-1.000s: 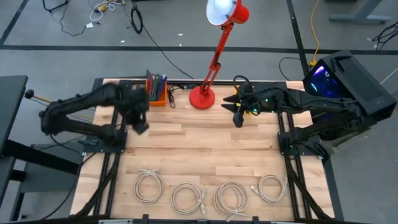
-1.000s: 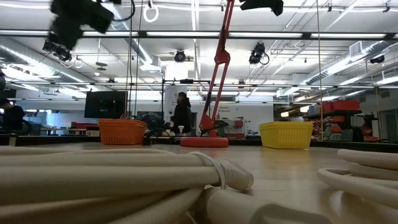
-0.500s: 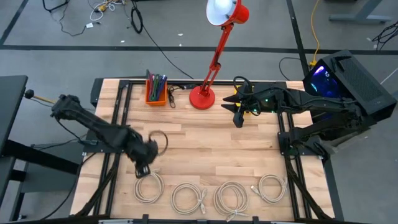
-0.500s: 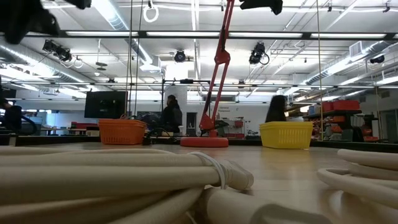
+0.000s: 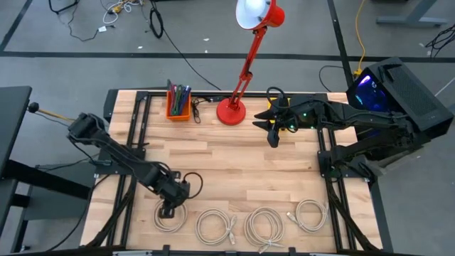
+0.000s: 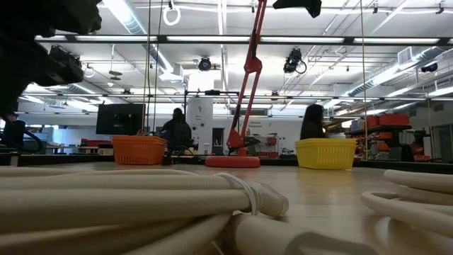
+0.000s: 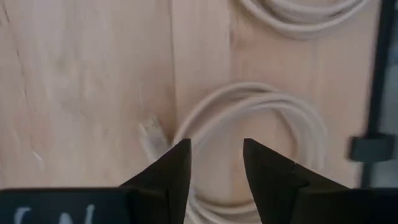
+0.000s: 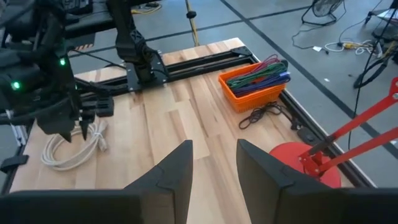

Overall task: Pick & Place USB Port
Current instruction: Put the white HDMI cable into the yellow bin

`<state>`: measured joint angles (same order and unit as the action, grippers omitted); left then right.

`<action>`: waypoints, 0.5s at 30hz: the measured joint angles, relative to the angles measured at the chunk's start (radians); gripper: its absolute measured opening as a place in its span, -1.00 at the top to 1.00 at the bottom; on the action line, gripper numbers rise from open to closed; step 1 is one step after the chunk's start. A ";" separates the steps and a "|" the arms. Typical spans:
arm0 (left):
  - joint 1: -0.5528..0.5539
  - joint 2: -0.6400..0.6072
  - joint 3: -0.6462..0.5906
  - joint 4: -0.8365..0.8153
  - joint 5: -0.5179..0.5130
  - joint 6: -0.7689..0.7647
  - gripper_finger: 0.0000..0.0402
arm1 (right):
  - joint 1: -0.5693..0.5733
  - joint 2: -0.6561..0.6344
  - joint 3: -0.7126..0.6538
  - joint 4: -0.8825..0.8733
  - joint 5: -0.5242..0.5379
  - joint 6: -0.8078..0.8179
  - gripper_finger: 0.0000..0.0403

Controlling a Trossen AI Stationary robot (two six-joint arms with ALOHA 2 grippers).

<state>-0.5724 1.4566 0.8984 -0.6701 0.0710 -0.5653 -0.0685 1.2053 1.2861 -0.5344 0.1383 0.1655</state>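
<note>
Cables are laid out as four white coils in a row along the near edge of the wooden worktop (image 5: 234, 163), presumably so that each can be reached from above. The left tool (image 5: 168, 208) is held low over the leftmost coil (image 5: 170, 213), its fingers apart, with part of the coil's loop framed between them and its flat plug (image 7: 151, 133) to the left of the left finger in the left wrist view; this is judged to be a lining-up for a grasp, nothing being clamped yet. The cable looks smooth, round and rubbery, the worktop a pale planked wood. The right tool (image 5: 272, 135) is parked near the red lamp (image 5: 232, 108) at the far side, fingers apart and empty, well clear of the coils. An orange bin (image 5: 178, 105) of coloured cables stands beside the lamp.
</note>
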 joint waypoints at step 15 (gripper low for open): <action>0.002 0.108 -0.007 0.039 -0.026 0.288 0.14 | 0.000 0.000 0.000 -0.006 0.000 0.043 0.39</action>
<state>-0.5709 1.5646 0.8917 -0.6307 0.0446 -0.2771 -0.0681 1.2053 1.2861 -0.5404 0.1387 0.2089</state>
